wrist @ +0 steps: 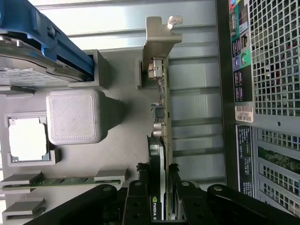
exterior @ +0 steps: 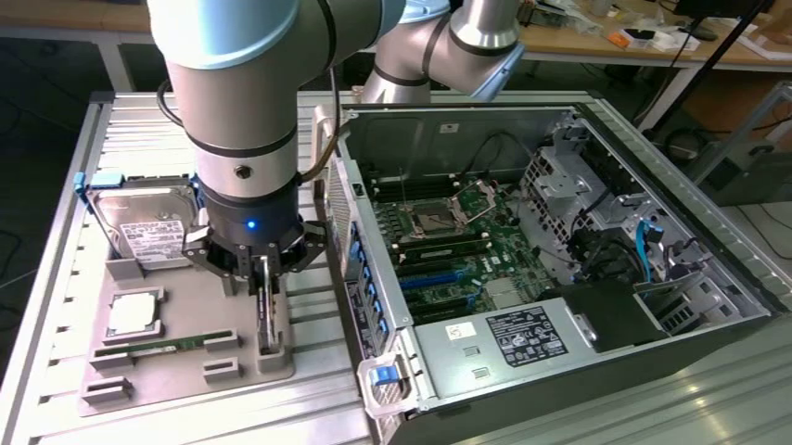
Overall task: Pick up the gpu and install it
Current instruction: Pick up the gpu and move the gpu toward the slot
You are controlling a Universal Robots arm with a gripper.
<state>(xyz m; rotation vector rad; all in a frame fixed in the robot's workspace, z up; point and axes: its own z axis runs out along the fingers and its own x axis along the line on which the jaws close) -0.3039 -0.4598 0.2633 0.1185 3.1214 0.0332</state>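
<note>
The gpu (exterior: 267,320) stands on edge in a slot along the side of the grey parts tray (exterior: 185,375) nearest the case. My gripper (exterior: 263,273) comes straight down on it, its black fingers (wrist: 138,197) closed against both faces of the card. In the wrist view the gpu (wrist: 161,117) is seen edge-on, with its silver end bracket (wrist: 158,33) at the far end beside a grey tray post (wrist: 140,70). Its lower edge still sits level with the tray holders. Whether it has left the slot I cannot tell.
On the tray lie a silver hard drive (exterior: 148,227), a square processor (exterior: 134,315) and a green memory stick (exterior: 167,345). To the exterior view's right stands the open computer case (exterior: 644,306), with its motherboard (exterior: 458,241) exposed. Its perforated rear panel (wrist: 274,61) runs close beside the card.
</note>
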